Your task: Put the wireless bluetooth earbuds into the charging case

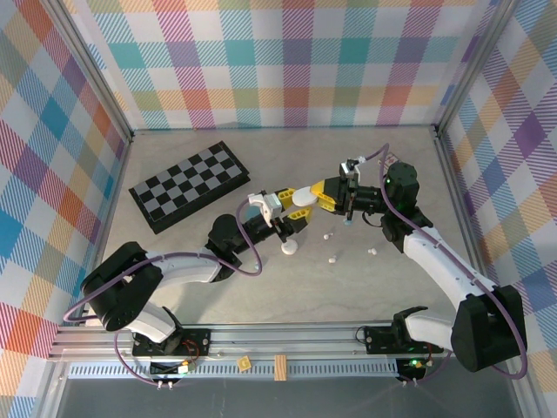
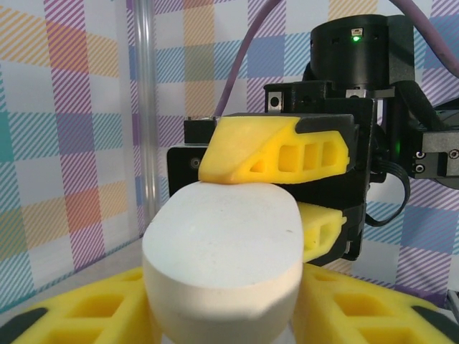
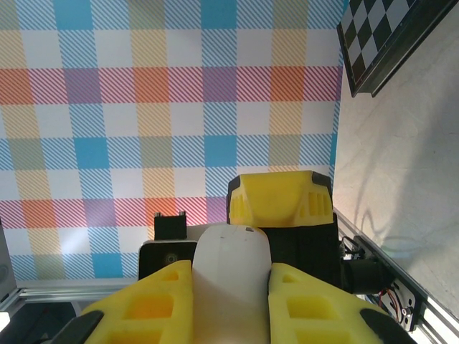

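Observation:
A white oval charging case hangs above the table's middle, held by my right gripper. My left gripper is closing on its near end; in the left wrist view the case sits between my yellow fingers. The right gripper is shut on the other end, and its fingers pinch the far rim. In the right wrist view the case stands wedged between the right gripper fingers. Three tiny white earbuds lie loose on the table below.
A folded black-and-white chessboard lies at the back left. A white pebble-shaped piece rests on the table under the left gripper. A small pale blue bit lies below the right gripper. Checked walls enclose the table.

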Controlling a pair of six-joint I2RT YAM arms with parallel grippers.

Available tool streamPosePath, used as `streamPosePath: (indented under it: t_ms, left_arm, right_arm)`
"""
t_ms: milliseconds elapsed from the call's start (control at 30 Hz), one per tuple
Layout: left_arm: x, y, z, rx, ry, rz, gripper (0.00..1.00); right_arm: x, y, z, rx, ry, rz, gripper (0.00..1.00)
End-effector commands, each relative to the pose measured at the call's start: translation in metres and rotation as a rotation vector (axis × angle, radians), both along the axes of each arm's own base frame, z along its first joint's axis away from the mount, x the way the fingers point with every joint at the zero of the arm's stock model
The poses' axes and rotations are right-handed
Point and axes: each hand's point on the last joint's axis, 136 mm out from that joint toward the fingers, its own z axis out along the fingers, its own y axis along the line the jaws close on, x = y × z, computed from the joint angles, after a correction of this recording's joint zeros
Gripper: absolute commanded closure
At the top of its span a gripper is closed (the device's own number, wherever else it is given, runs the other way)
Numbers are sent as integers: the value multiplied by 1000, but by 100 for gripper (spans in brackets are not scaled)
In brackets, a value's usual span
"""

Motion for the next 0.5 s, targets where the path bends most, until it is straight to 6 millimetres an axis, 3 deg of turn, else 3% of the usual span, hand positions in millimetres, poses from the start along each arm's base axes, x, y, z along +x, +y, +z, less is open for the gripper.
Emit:
streamPosePath:
  t_ms: [0,67,233,300,367,467]
  left_arm:
    - [-4,-2,22,-47,-67,-34,59]
    - [-4,-2,23,-48,-67,-37,64]
    - [-6,-3,24,-49,-71,-42,65]
    - [-6,-3,24,-49,-71,-44,62]
    - [-6,-3,24,-51,-66,-44,53]
    - [-5,-3,25,-53,-65,-46,52]
  right_arm:
    - [-2,-2,11,7,-53,-1,92]
    - [-2,-1,10,6,-52,-1,92]
    - [-2,-2,9,-3,-51,-5,92]
    - [-2,-2,9,-3,-52,-8,92]
    - [-2,-2,10,-4,-54,-7,92]
    - [-2,-2,9,-6,-52,-7,92]
